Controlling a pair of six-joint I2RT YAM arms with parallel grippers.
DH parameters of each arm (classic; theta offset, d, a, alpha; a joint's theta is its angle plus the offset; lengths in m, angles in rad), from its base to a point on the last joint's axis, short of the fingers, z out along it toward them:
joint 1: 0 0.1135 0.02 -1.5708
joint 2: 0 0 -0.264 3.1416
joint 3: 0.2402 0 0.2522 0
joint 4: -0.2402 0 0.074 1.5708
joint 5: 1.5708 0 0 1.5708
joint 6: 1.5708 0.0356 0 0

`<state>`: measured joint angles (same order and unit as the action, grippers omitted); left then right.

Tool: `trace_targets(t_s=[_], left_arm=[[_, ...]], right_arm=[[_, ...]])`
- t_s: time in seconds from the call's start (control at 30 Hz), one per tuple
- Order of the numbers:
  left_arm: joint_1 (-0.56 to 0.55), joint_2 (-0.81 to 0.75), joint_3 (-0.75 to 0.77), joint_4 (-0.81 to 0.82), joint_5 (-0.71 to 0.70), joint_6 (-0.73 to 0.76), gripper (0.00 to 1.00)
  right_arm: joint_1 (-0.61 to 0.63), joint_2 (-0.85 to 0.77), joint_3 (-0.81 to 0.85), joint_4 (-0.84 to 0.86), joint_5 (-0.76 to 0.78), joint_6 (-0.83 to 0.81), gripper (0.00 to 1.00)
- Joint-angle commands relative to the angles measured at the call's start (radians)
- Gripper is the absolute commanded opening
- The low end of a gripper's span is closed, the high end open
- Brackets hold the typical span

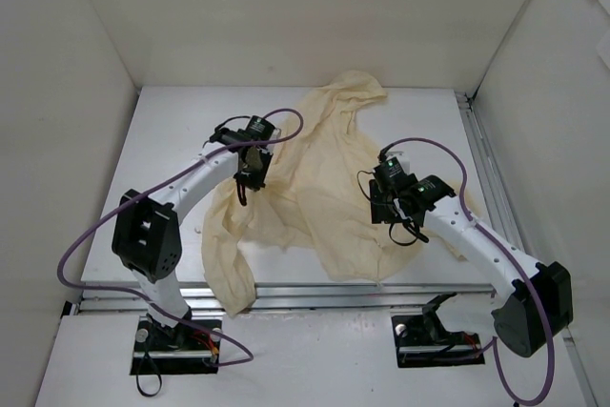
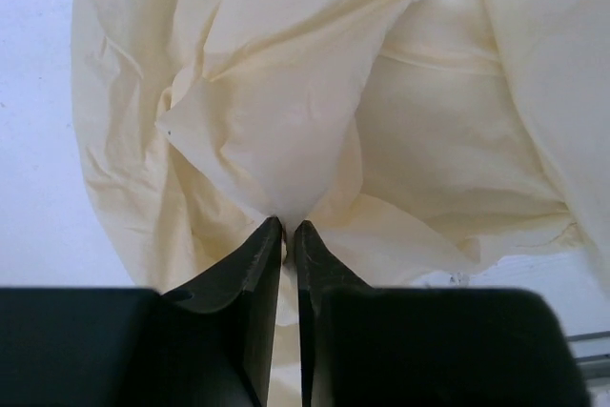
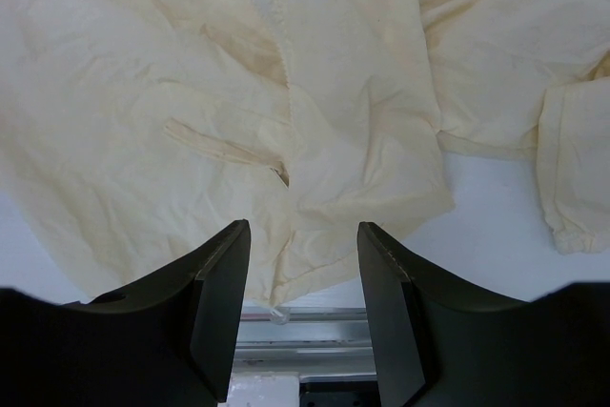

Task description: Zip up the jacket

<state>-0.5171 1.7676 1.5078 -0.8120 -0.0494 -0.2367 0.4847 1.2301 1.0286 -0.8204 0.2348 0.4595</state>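
The pale cream-yellow jacket [image 1: 319, 188] lies crumpled across the middle of the table, one part hanging over the near edge. My left gripper [image 1: 253, 176] is shut on a pinched fold of the jacket [image 2: 286, 140] at its left side; in the left wrist view the cloth rises in a peak from the closed fingertips [image 2: 287, 228]. My right gripper [image 1: 393, 212] is open and empty above the jacket's right part. In the right wrist view [image 3: 303, 235] the jacket's lower hem [image 3: 362, 207] and a pocket slit lie between and beyond the spread fingers. The zipper slider is not visible.
White walls enclose the table on three sides. A metal rail [image 1: 334, 295] runs along the table's near edge, also seen below the right gripper [image 3: 315, 331]. A sleeve cuff [image 3: 572, 188] lies on bare table at the right.
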Motion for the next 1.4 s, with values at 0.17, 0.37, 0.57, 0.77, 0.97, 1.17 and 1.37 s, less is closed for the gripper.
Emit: trace_targets(t_s=[0.17, 0.37, 0.57, 0.77, 0.97, 1.17, 1.37], left_arm=[[0.077, -0.074, -0.014, -0.013, 0.164, 0.071, 0.18], [0.097, -0.096, -0.061, 0.022, 0.191, 0.063, 0.03], [0.097, -0.178, -0.15, 0.017, 0.177, 0.04, 0.41], [0.097, -0.235, -0.271, 0.023, 0.2, 0.051, 0.41], [0.097, -0.247, -0.339, 0.048, 0.192, 0.079, 0.42], [0.078, -0.201, -0.35, 0.089, 0.18, 0.07, 0.38], [0.057, -0.157, -0.342, 0.119, 0.172, 0.063, 0.34]], right_arm=[[0.005, -0.003, 0.03, 0.029, 0.018, -0.025, 0.47], [0.008, 0.008, 0.031, 0.03, 0.02, -0.03, 0.47], [0.012, 0.008, 0.03, 0.029, 0.015, -0.038, 0.48], [0.015, 0.0, 0.03, 0.03, 0.015, -0.041, 0.48], [0.017, -0.001, 0.027, 0.036, 0.018, -0.044, 0.48], [0.018, -0.004, 0.019, 0.037, 0.015, -0.047, 0.49], [0.017, -0.012, 0.014, 0.037, 0.009, -0.047, 0.49]])
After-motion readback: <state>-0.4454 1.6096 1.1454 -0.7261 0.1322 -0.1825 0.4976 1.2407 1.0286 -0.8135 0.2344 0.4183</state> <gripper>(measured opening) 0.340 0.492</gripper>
